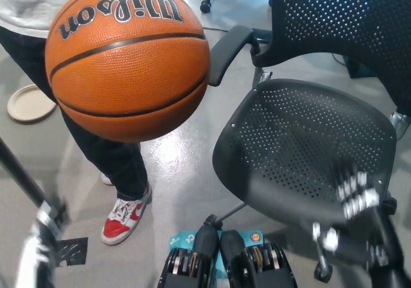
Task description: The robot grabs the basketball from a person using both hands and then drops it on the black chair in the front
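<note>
An orange Wilson basketball [127,60] fills the upper left of the head view, held out in front of a person whose hands are hidden behind it. The black mesh chair [308,140] stands to the right, its perforated seat bare. My black right hand [347,211] hovers blurred over the seat's near right edge, open and holding nothing, well apart from the ball. My left hand [35,249] is a blurred shape at the lower left corner, below the ball and not touching it.
The person's dark trouser leg [112,153] and red-and-white sneaker [125,219] stand between my left hand and the chair. A round beige disc [29,103] lies on the grey floor at far left. The chair's armrest [228,50] juts toward the ball.
</note>
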